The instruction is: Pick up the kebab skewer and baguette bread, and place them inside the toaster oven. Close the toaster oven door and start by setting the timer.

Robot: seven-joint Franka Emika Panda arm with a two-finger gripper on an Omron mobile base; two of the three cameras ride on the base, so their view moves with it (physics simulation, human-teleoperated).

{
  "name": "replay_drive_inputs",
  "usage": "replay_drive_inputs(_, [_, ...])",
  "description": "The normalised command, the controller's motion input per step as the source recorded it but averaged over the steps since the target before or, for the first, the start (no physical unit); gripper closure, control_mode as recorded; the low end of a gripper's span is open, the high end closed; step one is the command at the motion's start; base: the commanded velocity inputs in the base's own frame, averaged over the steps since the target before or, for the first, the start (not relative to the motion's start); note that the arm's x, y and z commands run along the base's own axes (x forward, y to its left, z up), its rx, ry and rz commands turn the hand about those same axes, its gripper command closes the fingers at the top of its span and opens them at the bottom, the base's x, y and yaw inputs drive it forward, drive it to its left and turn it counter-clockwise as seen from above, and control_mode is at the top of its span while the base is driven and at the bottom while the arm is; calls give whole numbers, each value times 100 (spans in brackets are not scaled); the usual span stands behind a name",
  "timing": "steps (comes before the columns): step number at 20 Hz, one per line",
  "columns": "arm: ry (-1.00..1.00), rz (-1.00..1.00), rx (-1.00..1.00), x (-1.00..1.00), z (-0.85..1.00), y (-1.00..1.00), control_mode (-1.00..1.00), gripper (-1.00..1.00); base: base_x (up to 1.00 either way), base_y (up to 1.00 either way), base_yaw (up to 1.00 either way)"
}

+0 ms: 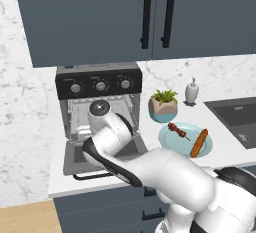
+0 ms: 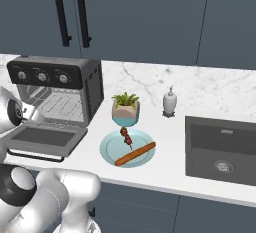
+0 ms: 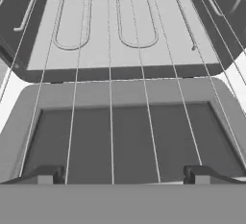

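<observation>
1. My gripper is spread wide, nothing btwn the fingertips; they sit at opposite sides low in the hand view.
2. Hand is right in front of the toaster oven, over its dropped-down door, pointing into the cavity.
3. Toaster oven door lies open, flat out toward the counter edge, glass window up; black bar handle on its near edge.
4. Hand view: wire rack lines run across the frame, heating loops on the oven floor behind, door window below.
5. Kebab skewer lies on the pale blue plate, right of the oven, toward the plate's back left.
6. Baguette bread on the same plate, right of the skewer, angled; the two are close but apart.
7. Behind the plate: potted plant; right of that, a small white dispenser by the wall.
8. Sink set in the counter further right.
9. Three silver knobs on the oven's black top panel; dark blue cabinets above.
</observation>
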Motion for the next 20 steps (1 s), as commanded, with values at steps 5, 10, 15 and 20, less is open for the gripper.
replay_drive_inputs(5, [2, 0, 0, -60, 59, -32, -100, -100, 0, 0, 0])
replay_drive_inputs(10, [0, 0, 2, -32, 55, -58, -100, -100, 0, 0, 0])
replay_drive_inputs(15, [7, -2, 5, -9, 14, -98, -100, -100, 0, 0, 0])
replay_drive_inputs(20, [12, -4, 1, -2, 2, -100, -100, -100, 0, 0, 0])
